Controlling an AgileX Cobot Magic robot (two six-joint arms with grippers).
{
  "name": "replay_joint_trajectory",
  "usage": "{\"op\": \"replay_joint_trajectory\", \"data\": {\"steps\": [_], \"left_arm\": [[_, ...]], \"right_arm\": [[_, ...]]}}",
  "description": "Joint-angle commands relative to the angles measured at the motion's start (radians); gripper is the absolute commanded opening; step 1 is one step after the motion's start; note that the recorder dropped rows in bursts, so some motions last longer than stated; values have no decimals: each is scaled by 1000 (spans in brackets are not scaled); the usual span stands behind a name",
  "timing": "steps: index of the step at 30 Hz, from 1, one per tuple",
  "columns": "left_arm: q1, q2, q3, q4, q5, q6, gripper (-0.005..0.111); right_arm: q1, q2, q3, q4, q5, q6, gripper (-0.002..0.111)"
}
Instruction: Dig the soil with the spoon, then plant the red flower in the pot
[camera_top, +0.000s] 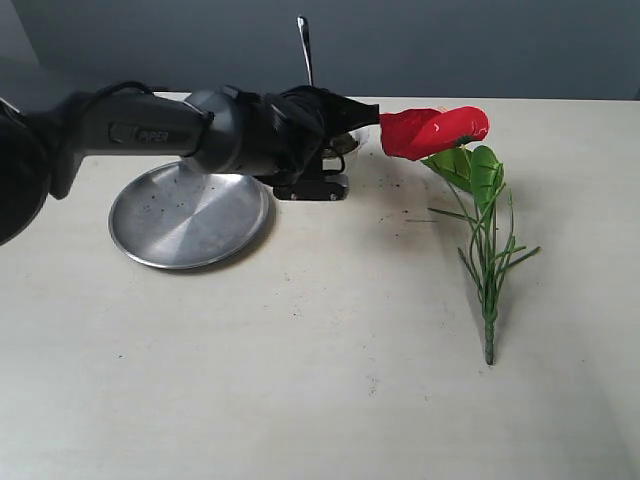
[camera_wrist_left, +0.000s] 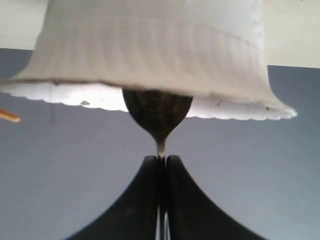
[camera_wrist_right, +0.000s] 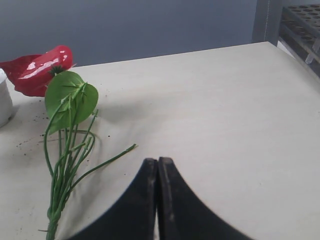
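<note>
The left arm (camera_top: 150, 130) reaches from the left across the table (camera_top: 300, 380) to the middle, and its wrist covers most of the pot (camera_wrist_left: 150, 50). The left gripper (camera_wrist_left: 161, 159) is closed on the spoon (camera_wrist_left: 157, 112): the two fingers press together on the thin neck of it. In the left wrist view the small bowl of the spoon looks dark and sits just at the wavy rim of the pot. I cannot tell if it touches the rim. In the exterior view the handle (camera_top: 304, 48) stands up above the arm, nearly upright.

The plate (camera_top: 190, 215) lies flat on the table, just beside the pot, on the left of it. It has a few dark specks on it.

The flower (camera_top: 435, 130) lies on the table to the right of the pot. Its red bloom points toward the pot and is close to it. The green leaves (camera_top: 475, 170) are under the bloom, and the stem (camera_top: 488, 300) runs toward the near edge. Some crumbs of soil (camera_top: 390, 183) lie on the table between the pot and the flower.

The right gripper (camera_wrist_right: 158, 162) is closed and holds nothing. It hangs over the bare table, near the low end of the stem but apart from it.
</note>
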Motion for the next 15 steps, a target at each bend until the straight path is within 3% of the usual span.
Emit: {"op": "replay_joint_trajectory", "data": {"steps": [1,15], "left_arm": [[-29,-16,60,-12,6,-18,0],[-50,-77,84,-12,92,-49,0]], "right_arm": [[0,-4,2,-4,-10,-1,0],[0,-4,2,-4,-10,-1,0]]}}
